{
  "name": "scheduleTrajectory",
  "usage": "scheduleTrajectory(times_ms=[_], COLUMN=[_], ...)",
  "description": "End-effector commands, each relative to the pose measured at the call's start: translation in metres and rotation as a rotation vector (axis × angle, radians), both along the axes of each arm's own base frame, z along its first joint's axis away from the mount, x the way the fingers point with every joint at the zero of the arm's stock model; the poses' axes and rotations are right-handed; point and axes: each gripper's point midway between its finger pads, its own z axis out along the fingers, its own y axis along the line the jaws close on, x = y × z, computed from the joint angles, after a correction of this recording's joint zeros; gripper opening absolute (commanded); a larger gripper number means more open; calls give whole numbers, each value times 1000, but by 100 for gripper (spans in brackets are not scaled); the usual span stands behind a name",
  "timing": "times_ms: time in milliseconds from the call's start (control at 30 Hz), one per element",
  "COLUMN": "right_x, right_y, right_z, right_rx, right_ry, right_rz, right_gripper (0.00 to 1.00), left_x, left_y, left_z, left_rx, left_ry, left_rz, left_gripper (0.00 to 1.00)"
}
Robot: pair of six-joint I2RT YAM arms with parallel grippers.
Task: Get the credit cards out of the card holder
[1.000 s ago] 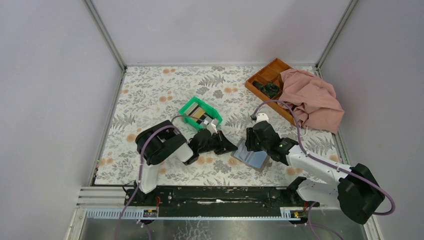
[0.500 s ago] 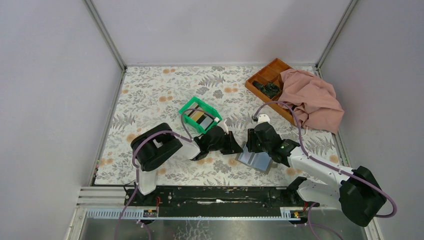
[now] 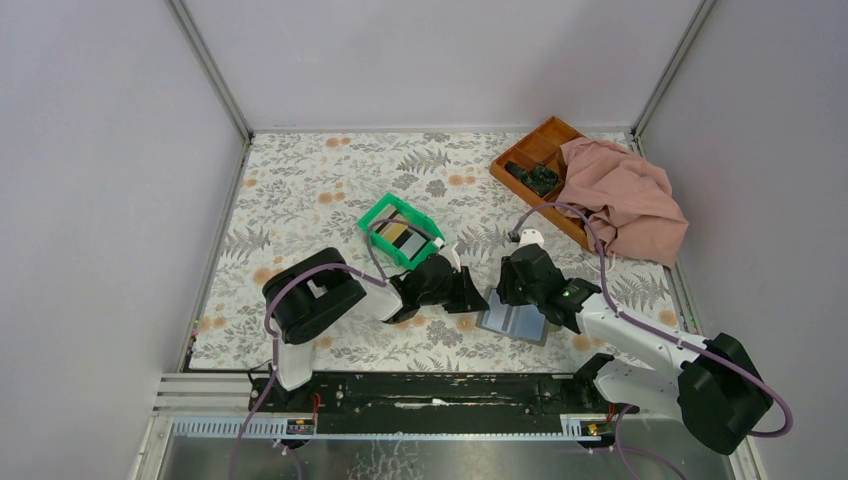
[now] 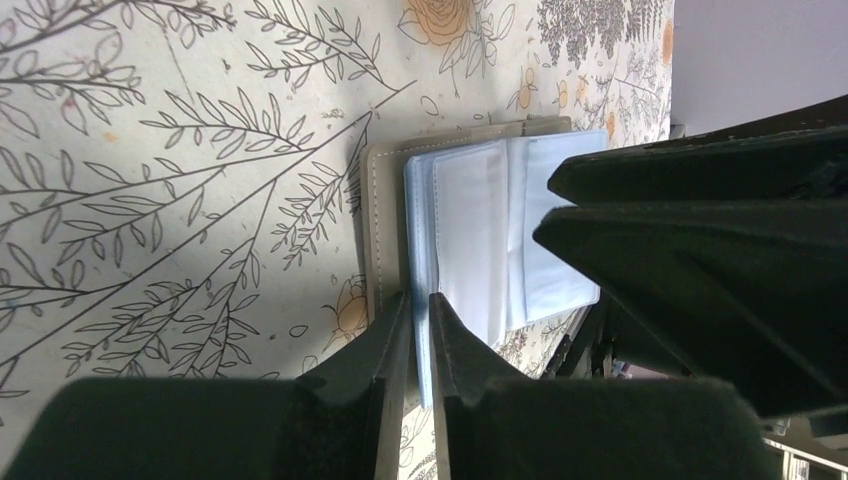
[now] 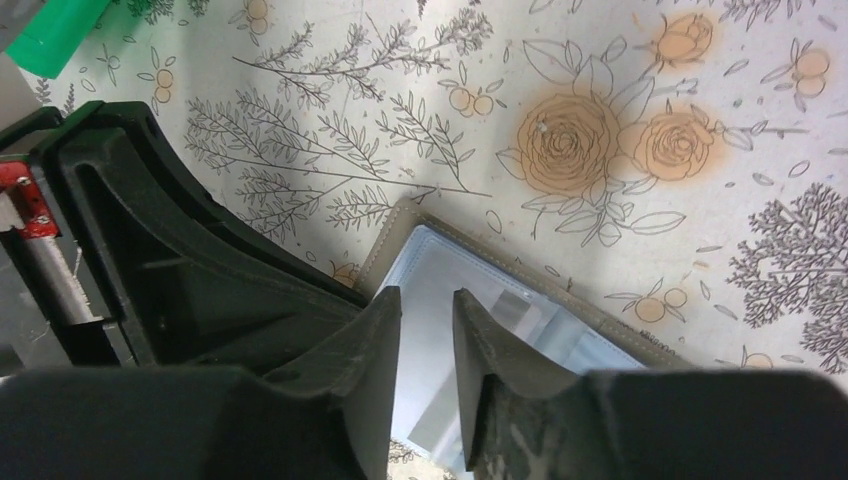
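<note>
Card holder (image 4: 470, 230): flat pale blue-grey folding wallet, thin and floppy, best handled by its edges

Left fingers (image 4: 375, 365) are clenched almost together on the near edge of the wallet's pale blue leaf, which runs down between them. Right fingers (image 5: 370, 345) stand a little apart just over the clear pockets, with nothing seen gripped between them.

The holder lies opened flat on the floral-print table (image 3: 300, 180), between the two arms. Its tan stitched cover shows beyond the plastic leaves. These leaves look soft, light and glossy, so they would likely bend and slide rather than resist. The pinch on the edge serves as an anchor.

Any card inside would be stiff, thin and slick. It is best taken by a short edge at the pocket's mouth and drawn out flat. Whether any pocket holds a card cannot be told.

Several flat greyish and tan credit cards (image 3: 400, 235) lie in the green plastic bin (image 3: 371, 210), near the left arm and apart from the holder.
</note>
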Motion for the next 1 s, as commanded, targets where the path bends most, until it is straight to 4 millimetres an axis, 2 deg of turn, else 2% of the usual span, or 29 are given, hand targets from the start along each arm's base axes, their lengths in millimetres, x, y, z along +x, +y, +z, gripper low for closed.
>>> scheduleTrajectory(times_ms=[0, 133, 300, 567, 833, 967], right_x=[-3, -13, -20, -45, -45, -47], right_y=[-1, -2, -27, -45, -56, -50], right_z=[-4, -15, -18, -41, -52, -62], right_rx=[52, 64, 33, 32, -13, -7], right_ry=[41, 99, 96, 182, 195, 225], right_rz=[-56, -80, -213, -322, -392, -371], right_gripper=[30, 26, 16, 10, 8, 6], left_x=[-3, -6, -11, -19, -22, -23], left_y=[-9, -10, -10, -11, -12, -14], left_z=[7, 9, 11, 19, 20, 17], left_rx=[-26, -44, -56, -70, -71, -69], left_ry=[-16, -14, -6, -15, -13, -5], left_rz=[-34, -47, -73, -124, -151, -159], left_gripper=[19, 19, 18, 18, 18, 18])
